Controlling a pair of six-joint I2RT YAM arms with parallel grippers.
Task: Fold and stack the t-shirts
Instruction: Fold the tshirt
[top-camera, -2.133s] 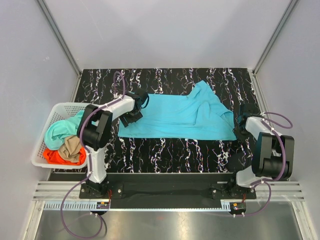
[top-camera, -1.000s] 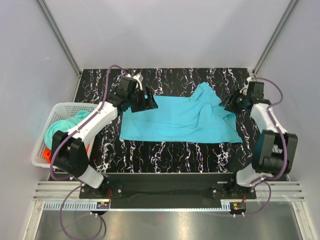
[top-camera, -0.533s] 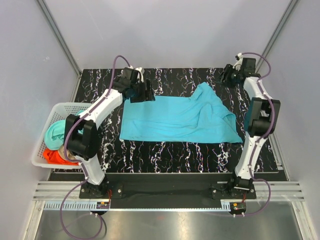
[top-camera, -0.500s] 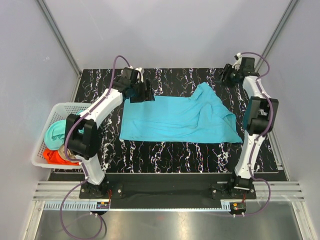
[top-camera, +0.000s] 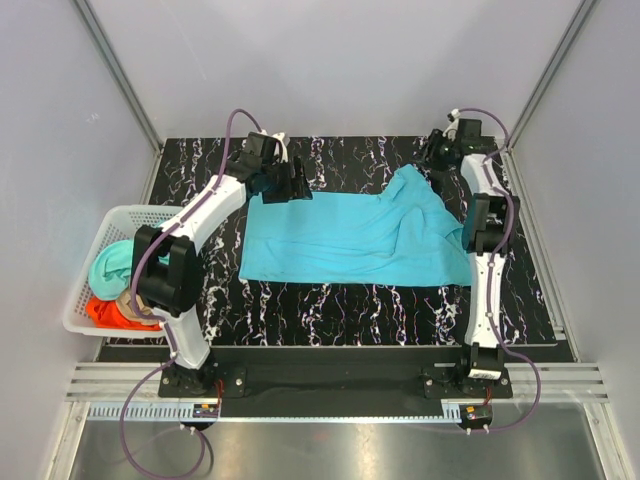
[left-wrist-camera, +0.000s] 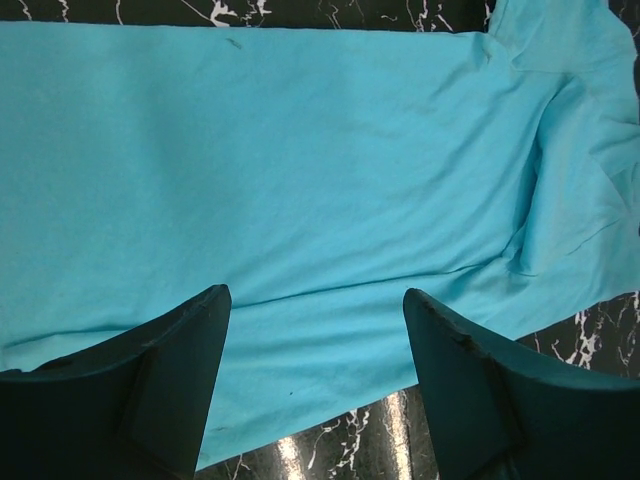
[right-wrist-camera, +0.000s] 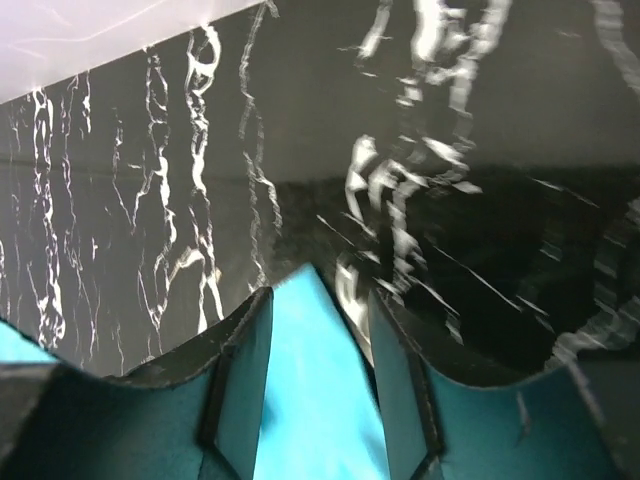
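Black marbled table (top-camera: 330, 300) fills the top view, with the cyan t-shirt (top-camera: 350, 235) spread mid-frame and other shirts (top-camera: 125, 275) heaped in the basket (top-camera: 78, 300) at left. In the left wrist view, the left gripper (left-wrist-camera: 315, 297) hangs with its fingers wide apart above the cloth. In the right wrist view, the right gripper (right-wrist-camera: 318, 295) straddles a shirt tip, fingers partly apart (nothing clamped). The cloth looks soft, limp and light, so pinch it at the far corners. No writing can be read.

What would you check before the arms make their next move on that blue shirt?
1. Shirt lying flat: not ok, its right half is rumpled.
2. Left fingers open above the shirt's far left corner: ok.
3. Right fingers open, the shirt's far tip between them: ok.
4. Fingers touching the cloth: cannot tell.
5. Other shirts out of the way in the basket: ok.
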